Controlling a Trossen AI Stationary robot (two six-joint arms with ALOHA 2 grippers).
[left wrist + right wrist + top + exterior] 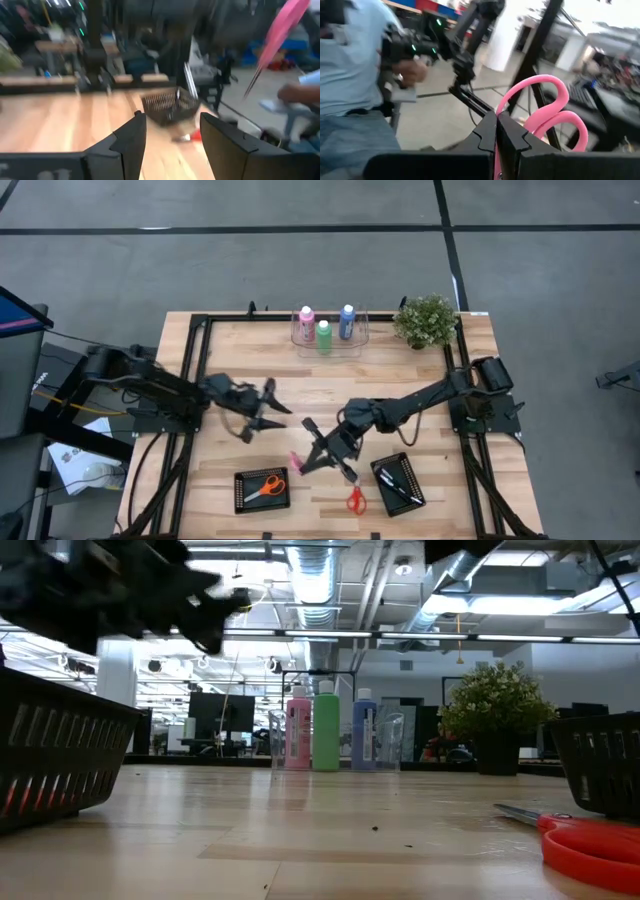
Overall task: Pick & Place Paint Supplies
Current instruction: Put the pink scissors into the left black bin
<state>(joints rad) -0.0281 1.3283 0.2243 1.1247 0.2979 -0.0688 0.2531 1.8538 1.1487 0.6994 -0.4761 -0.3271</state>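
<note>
- Right gripper [318, 452], near the front of the table, is clamped on pink scissors [540, 107].
- Flanking it at the front: a basket [262, 489] holding orange scissors, red scissors [355, 499] on the bare wood, and a second basket [401, 484] with dark brushes [398, 483].
- Left gripper [266, 412] hovers mid-table, fingers [131, 142] parted, holding nothing.
- Pink bottle [306, 320], green bottle [324, 334] and blue bottle [347, 321] stand in a clear tray [332, 345] at the far edge, well apart from both grippers.
- Potted plant [427, 319] sits beside the tray.

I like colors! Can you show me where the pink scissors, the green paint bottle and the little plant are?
pink scissors [547, 107]: right wrist view, on the pink handle loop.
green paint bottle [326, 732]: low view, on the bottle's green body.
little plant [427, 318]: high view, on the middle of its leaves.
</note>
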